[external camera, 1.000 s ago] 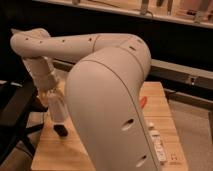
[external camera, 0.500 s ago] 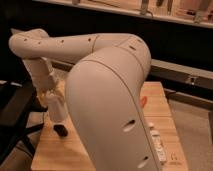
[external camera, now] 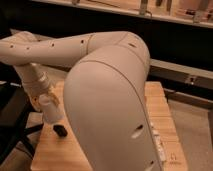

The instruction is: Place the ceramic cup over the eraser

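Gripping the ceramic cup (external camera: pixel 53 114), my gripper (external camera: pixel 46 101) is pinched on its upper part and holds it tilted, high over the left side of the wooden table (external camera: pixel 162 112); the eraser (external camera: pixel 61 131) lies uncovered just beside the cup's lower end.

Pincer (external camera: pixel 48 106) with ceramic cup (external camera: pixel 53 115) beside eraser (external camera: pixel 61 131)
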Controlling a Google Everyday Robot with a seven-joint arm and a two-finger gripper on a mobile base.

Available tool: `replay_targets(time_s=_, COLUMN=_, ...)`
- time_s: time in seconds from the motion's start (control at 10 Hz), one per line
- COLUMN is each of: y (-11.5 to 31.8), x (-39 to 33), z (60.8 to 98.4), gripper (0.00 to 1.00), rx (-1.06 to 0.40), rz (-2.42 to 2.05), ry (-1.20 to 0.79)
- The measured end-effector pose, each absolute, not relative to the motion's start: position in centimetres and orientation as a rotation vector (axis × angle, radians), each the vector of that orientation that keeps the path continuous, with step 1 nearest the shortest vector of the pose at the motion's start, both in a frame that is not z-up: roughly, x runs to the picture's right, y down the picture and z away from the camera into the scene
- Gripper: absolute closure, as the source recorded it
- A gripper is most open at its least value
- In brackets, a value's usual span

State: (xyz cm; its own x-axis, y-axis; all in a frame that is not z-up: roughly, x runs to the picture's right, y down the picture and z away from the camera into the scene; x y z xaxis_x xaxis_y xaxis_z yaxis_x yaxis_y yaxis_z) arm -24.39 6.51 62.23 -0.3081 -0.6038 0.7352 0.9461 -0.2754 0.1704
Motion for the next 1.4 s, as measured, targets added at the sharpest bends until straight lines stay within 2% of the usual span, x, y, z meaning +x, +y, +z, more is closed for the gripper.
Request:
replay_targets(time_s=0.3, y=7.4, x=-24.3, z=62.3, gripper=1.0, rx=-0.721, rz=-1.813, ry=-0.705)
replay_targets(time_s=0.8, y=8.5, x=-23.6, z=62.5, gripper=1.0, rx=-0.701, rz=-1.782, ry=-0.738)
replay_targets(time_s=1.4, y=9.2, x=-23.2, z=62.3, gripper=1.0, rx=-0.567, rz=-1.761, ry=-0.791)
